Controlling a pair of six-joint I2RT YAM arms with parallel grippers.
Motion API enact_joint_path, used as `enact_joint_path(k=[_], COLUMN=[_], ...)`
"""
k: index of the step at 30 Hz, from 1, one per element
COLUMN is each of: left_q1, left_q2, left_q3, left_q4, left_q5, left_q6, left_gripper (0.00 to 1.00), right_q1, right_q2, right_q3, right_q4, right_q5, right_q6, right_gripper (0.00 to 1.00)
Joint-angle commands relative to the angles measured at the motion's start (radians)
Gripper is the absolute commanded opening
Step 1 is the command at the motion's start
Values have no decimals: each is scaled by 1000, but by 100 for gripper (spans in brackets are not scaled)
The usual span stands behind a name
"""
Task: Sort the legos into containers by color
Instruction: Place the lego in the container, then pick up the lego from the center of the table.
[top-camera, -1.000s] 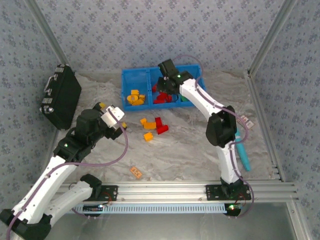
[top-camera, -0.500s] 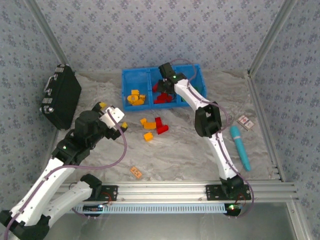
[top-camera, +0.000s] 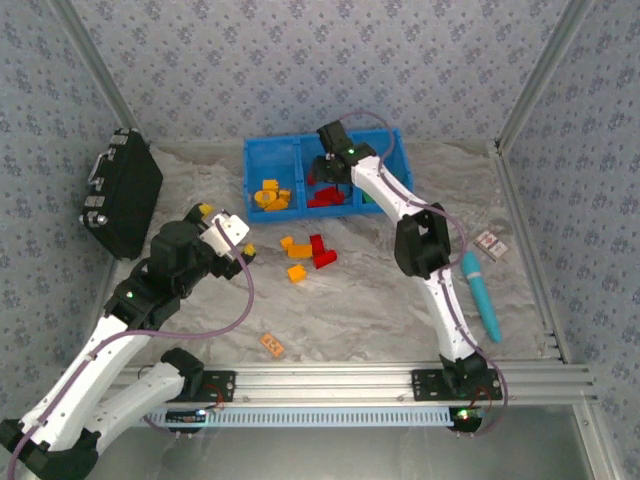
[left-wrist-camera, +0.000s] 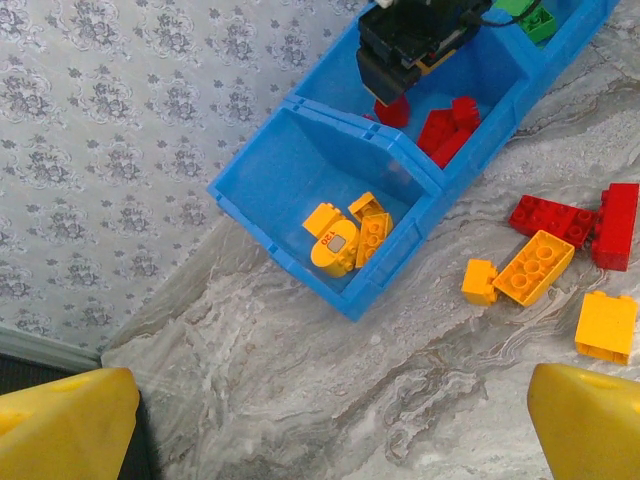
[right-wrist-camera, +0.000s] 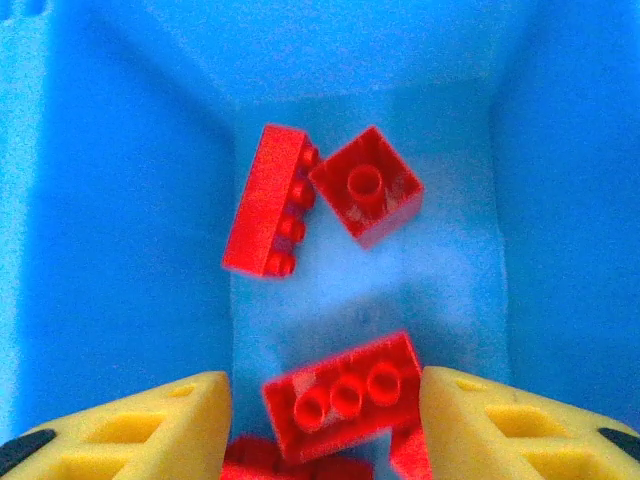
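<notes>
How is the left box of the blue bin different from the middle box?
The left box holds orange-yellow bricks; the middle box holds red bricks. The right tool hangs over the middle box, while nothing hangs over the left box. Both are parts of one blue bin, side by side, and each holds just one colour.

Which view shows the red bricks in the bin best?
The right wrist view: it looks straight down on the red bricks from close, so studs are plain. The top view shows them small, partly under the right arm. The left wrist view shows them distant, slanted.
</notes>
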Motion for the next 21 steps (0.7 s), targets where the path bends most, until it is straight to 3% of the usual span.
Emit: enact_joint_path(k=[1,4,7,12,16,21], left_q1=[-6,-6,-6,-6,-6,-6], left_q2=[-9,-16,-12,11,17,19], left_q3=[26,25,21,35,46,51], left_q4=[14,5,5,8,1,-12], left_q5=[-13,-11,-8,3,11,20], left_q6=[0,-2,-1,-10,-32,-58], left_gripper=[100,100,100,100,100,100], right_q1=[41,44,46,95,162,233], right_q2=[-219,-350,-457,-628,-656,-709], right_q3=[-181,-344,-504,-904,-1004,-1212], right_q4=[50,25,-8,212,246,431], right_q5=[10,-5,-23,-116,-78,-67], right_q6=[-54,2,172,544,678,898], right_gripper=[56,58,57,55,56,57])
